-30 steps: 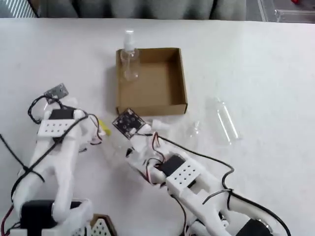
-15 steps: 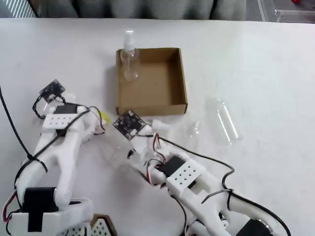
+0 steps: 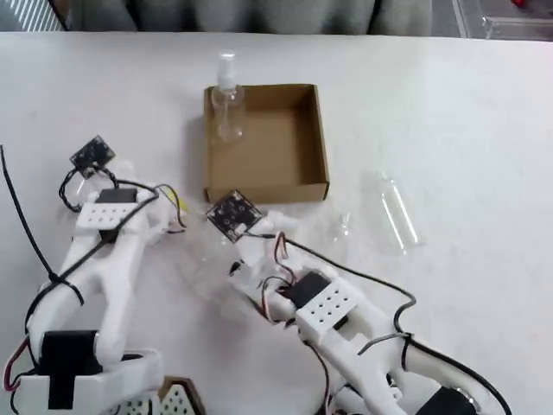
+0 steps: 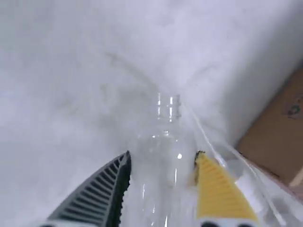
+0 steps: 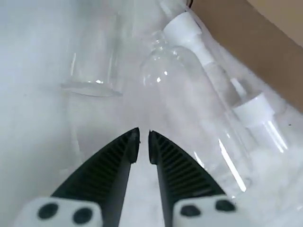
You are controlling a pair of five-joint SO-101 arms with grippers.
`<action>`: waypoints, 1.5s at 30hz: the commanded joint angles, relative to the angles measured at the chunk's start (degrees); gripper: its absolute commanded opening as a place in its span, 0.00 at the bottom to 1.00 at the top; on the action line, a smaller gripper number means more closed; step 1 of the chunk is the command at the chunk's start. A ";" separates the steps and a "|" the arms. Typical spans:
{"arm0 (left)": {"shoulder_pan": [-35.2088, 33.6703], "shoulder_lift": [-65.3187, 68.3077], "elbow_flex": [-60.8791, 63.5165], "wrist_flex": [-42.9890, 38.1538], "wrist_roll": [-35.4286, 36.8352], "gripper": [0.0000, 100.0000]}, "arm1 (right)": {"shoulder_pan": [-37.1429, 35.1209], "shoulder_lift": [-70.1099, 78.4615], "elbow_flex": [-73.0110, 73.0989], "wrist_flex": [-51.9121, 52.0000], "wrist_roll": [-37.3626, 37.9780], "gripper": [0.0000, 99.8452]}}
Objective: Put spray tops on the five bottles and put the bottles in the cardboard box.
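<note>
Clear bottle (image 4: 168, 113) is sitting clamped in the left hand (image 4: 163, 157) beside the cardboard box (image 3: 263, 188). Right hand (image 5: 143, 137) is hovering pinched together.

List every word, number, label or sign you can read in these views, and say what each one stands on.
No text is legible.
Faint dark mark on the outer wall of the cardboard box, left wrist view: too blurred to read.
The uncapped bottle, the sprayer-topped bottle and the table: no print visible.
</note>
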 commanded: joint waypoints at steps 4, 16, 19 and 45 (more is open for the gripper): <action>0.04 -0.31 -0.18 -0.79 -2.99 0.10 | 1.89 -1.71 -0.44 0.66 0.70 0.02; -0.84 0.13 -0.53 1.93 -5.98 0.30 | 2.07 -1.63 -0.44 0.75 0.70 0.02; -1.10 0.13 -0.62 0.53 -5.36 0.30 | 2.07 -1.54 -0.44 0.75 0.70 0.02; -0.84 0.31 -0.18 0.44 -1.93 0.30 | 2.07 -1.27 -0.44 0.75 0.70 0.02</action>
